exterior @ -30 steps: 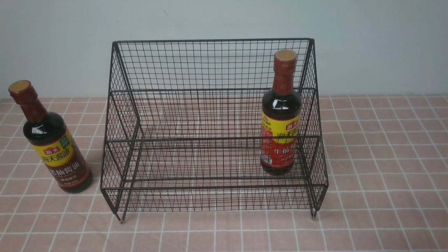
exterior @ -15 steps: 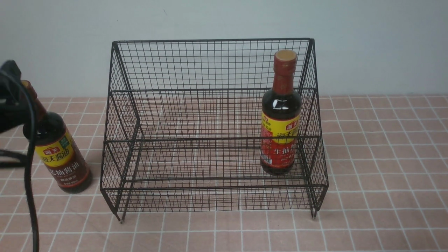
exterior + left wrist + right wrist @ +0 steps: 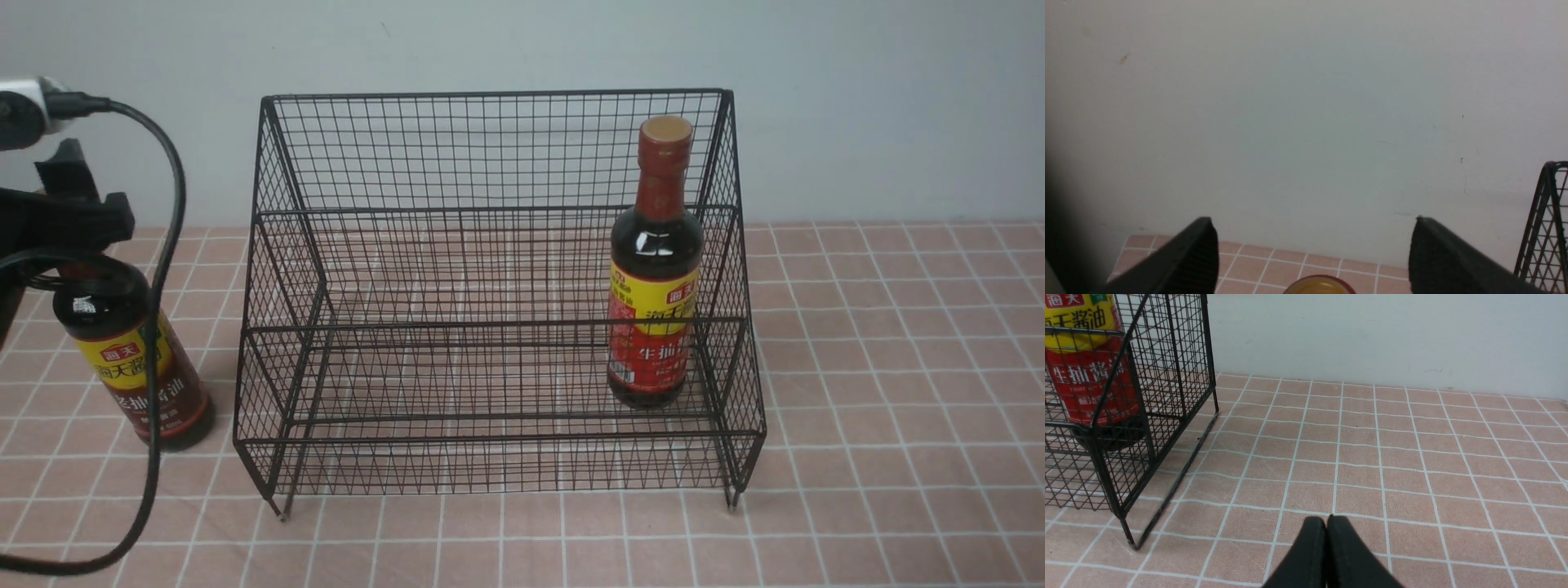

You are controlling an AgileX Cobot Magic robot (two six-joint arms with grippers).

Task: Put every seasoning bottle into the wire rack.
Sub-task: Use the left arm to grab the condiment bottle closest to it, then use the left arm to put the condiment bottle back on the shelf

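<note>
Step in hand, as it seems: grasp the brown bottle point(image 3: 135, 367). It stands on the tabletop point(image 3: 898, 392) outside the rack point(image 3: 490, 94), at the rack's 9 o'clock in front view. The L gripper point(image 3: 1312, 224) hangs over its neck with jaws wide apart and nothing held. In the L wrist view the cap point(image 3: 1321, 287) sits approx. midway between the two fingers.

To do it well, the gripper should go lower, so the pads meet the neck wrap under the cap and not the cap's edge. It should close slowly, because the glass is smooth and the bottle is prob. heavy. Then it should lift straight up, above the rack's side wall, before going toward 3 o'clock.

The R gripper point(image 3: 1327, 524) is closed tight and empty, low over the tabletop at the rack's 3 o'clock side.

The rack holds one thing: the red bottle point(image 3: 653, 327), upright at its 3 o'clock end, near the side wall. It seems to be on the lower tier, but this is not certain. So 1 of 2 is in.
</note>
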